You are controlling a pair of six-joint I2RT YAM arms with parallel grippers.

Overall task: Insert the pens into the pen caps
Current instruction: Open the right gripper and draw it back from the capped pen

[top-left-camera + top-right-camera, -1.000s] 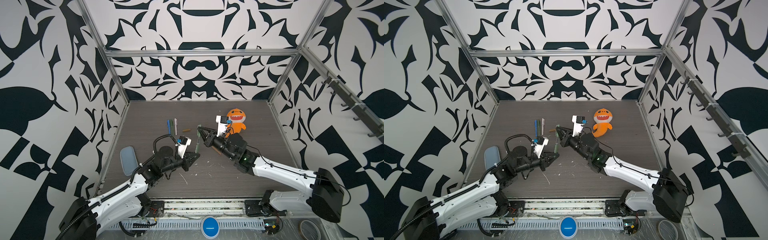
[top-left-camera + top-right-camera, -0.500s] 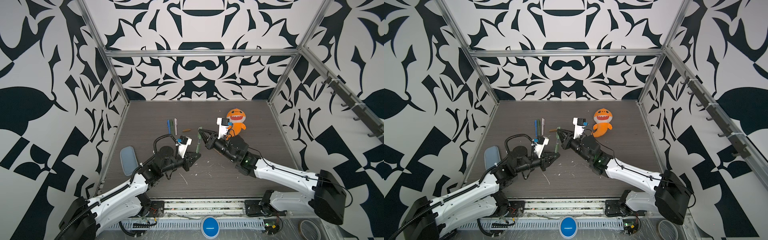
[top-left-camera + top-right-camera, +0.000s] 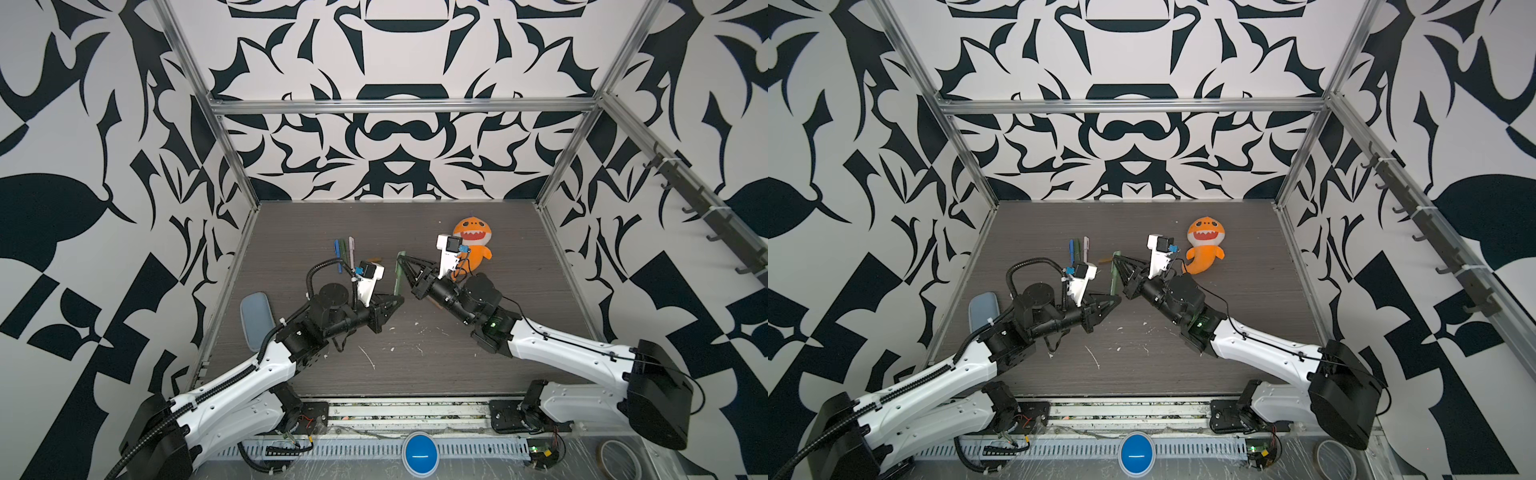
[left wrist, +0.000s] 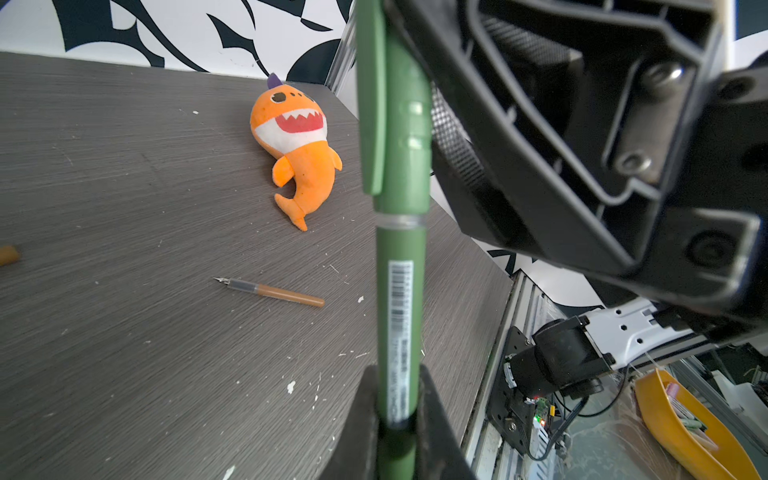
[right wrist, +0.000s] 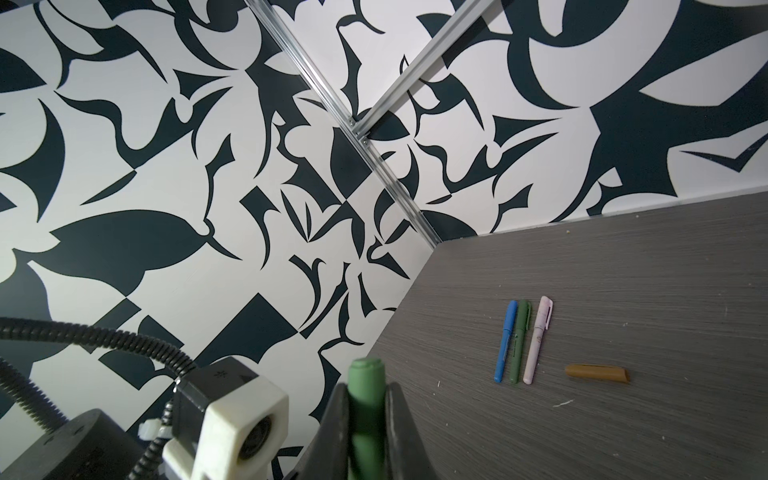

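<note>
A green pen (image 3: 398,274) (image 3: 1113,274) stands nearly upright above the table between both arms. My left gripper (image 4: 397,374) (image 3: 398,298) is shut on its barrel. My right gripper (image 5: 368,386) (image 3: 401,257) is shut on the green pen cap (image 4: 395,124) at its top end. The cap's rim meets the barrel at a thin seam. Three capped pens lie side by side at the back: blue (image 5: 505,340), green (image 5: 519,340) and pale pink (image 5: 538,338). A mustard-orange pen cap (image 5: 597,374) lies alone beside them. An uncapped orange-brown pen (image 4: 274,292) lies on the table.
An orange plush shark (image 3: 471,241) (image 4: 295,141) lies at the back right. A blue-grey pad (image 3: 255,320) rests by the left wall. White scraps (image 3: 368,357) dot the table's front. A yellow bin (image 4: 685,424) sits beyond the table edge.
Both grippers keep their hold on the green pen. The right arm has shifted only slightly, and the pen stays in nearly the same place.
</note>
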